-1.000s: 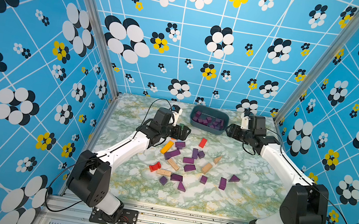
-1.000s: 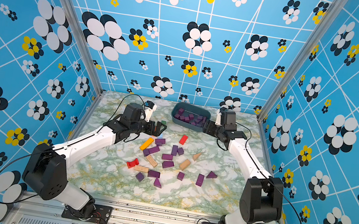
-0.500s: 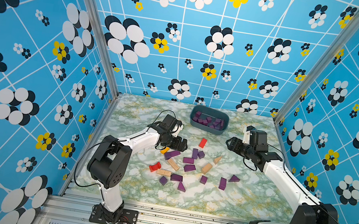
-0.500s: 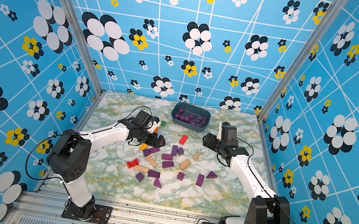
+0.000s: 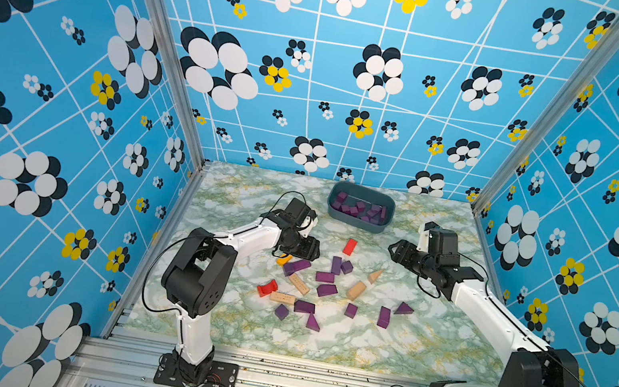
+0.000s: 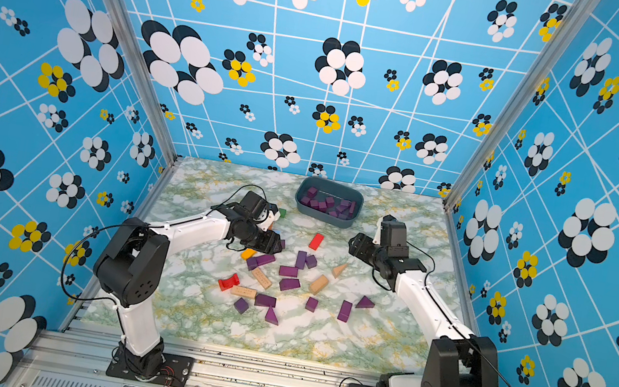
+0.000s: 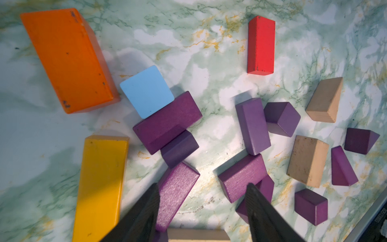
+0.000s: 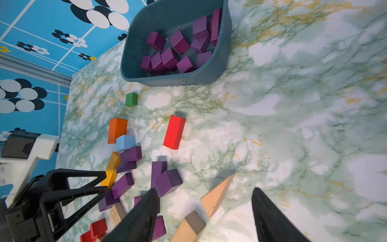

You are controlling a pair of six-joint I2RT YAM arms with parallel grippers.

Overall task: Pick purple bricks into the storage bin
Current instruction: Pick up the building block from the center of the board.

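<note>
Left wrist view is showing the left gripper (image 7: 202, 186) with its 2 matte black fingers (image 7: 144, 215) standing apart and clamping nothing. 1 purple bar (image 7: 177, 188) is lying just inside 1 finger, contact unclear, with another purple brick and a tan block partly in the rest of the gap. Purple bricks (image 5: 325, 277), matte painted wood cut as cubes, bars and wedges, are lying scattered mid-table. More are sitting heaped in the storage bin (image 8: 178, 80), a smooth blue-grey plastic tub with rounded corners near the back wall. Lying among them: orange bar (image 7: 67, 58), light blue cube (image 7: 146, 91) touching another purple brick, yellow bar (image 7: 100, 184), red bar (image 7: 260, 45), tan blocks (image 7: 306, 160), green cube (image 8: 131, 99). Right gripper (image 8: 204, 190) is hovering with its fingers apart and empty. Table (image 5: 423, 339), a glossy green-and-gold marble print, is sitting inside blue walls (image 5: 65, 80) carrying white lines and flowers. Since 1 second earlier, the left gripper has been closing in on the cluster and the right gripper has been drawing back from the bin.
</note>
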